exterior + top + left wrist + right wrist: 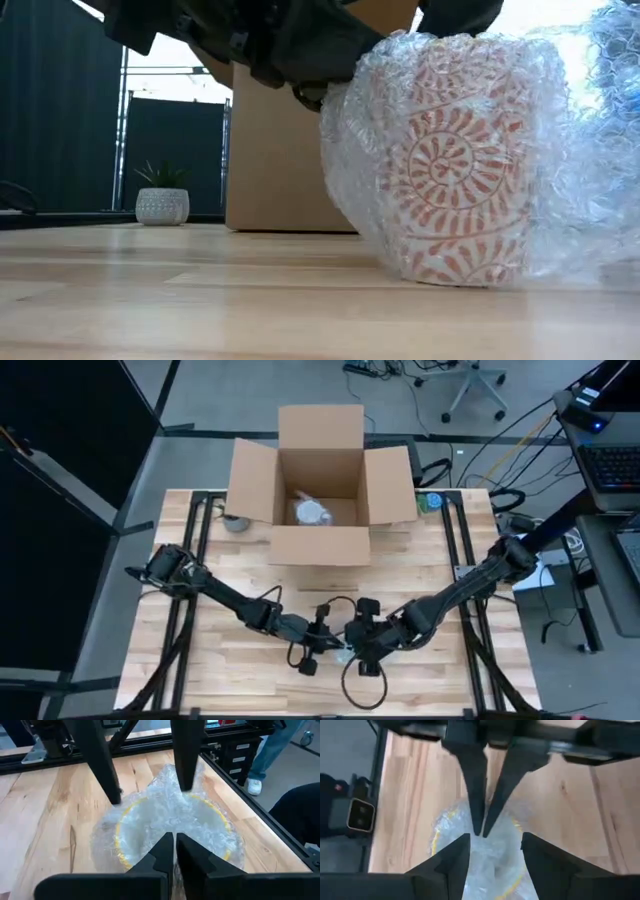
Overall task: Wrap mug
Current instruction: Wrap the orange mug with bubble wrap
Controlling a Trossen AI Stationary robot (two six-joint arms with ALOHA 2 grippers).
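One mug [450, 170] stands upright, mouth up, in bubble wrap [170, 820]; left gripper [174, 840] pinches the wrap closed, right gripper [492, 842] hovers spread.

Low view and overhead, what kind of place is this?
Probably a robotics lab packing station: a wooden table on a metal frame, an open cardboard box, and an office chair with loose floor cables.

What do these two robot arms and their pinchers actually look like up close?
Both arms are slim, dark and jointed, with black cables looping beside them above the pale wooden table. The left gripper ends in two flat, matte black fingers that taper to points. The right gripper has the same black, wedge-shaped fingers, broad at the base. No markings show on either.
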